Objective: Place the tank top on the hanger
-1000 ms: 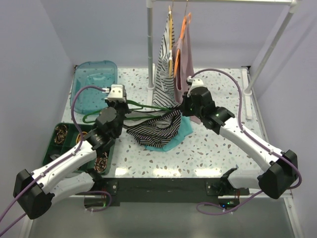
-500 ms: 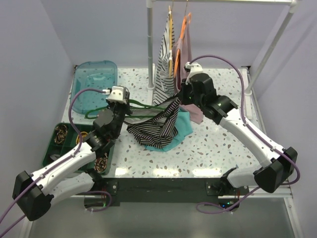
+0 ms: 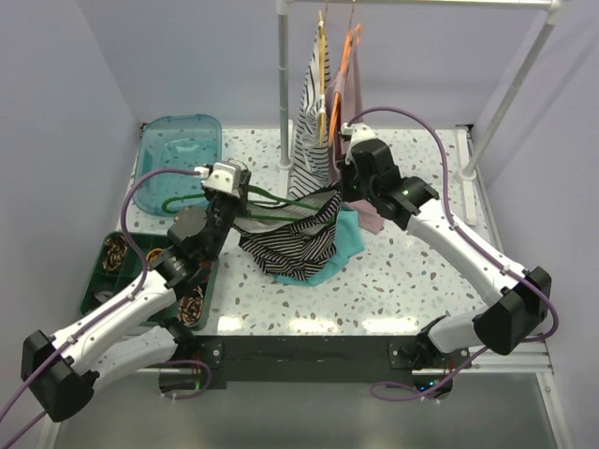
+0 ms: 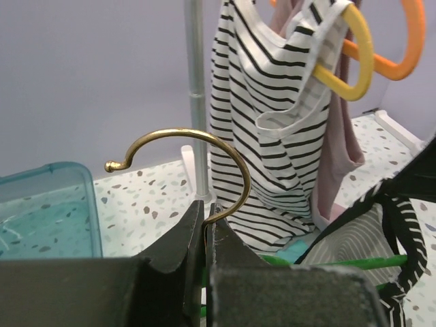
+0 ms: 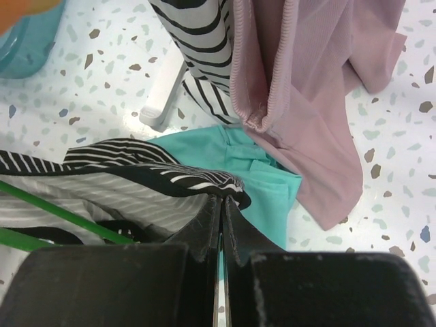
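Note:
The black-and-white striped tank top (image 3: 299, 239) hangs bunched over the table's middle; it also shows in the right wrist view (image 5: 116, 184). My right gripper (image 3: 343, 192) is shut on its black-trimmed edge (image 5: 228, 192) and holds it lifted. The thin green hanger (image 3: 271, 204) runs from the left gripper into the top; its green bar shows in the right wrist view (image 5: 61, 216). My left gripper (image 3: 227, 192) is shut on the base of the hanger's brass hook (image 4: 204, 146), which stands upright.
A teal cloth (image 3: 339, 245) lies under the top. A rack post (image 3: 283, 84) stands behind, with a striped garment on a yellow hanger (image 4: 354, 65), and a pink garment (image 5: 306, 88) on an orange hanger (image 3: 348, 47). A teal bin (image 3: 178, 154) and a green tray (image 3: 117, 267) sit at left.
My right gripper has risen and moved back-left with the top's edge, lifting it off the table. My left arm has shifted a little right with the hanger.

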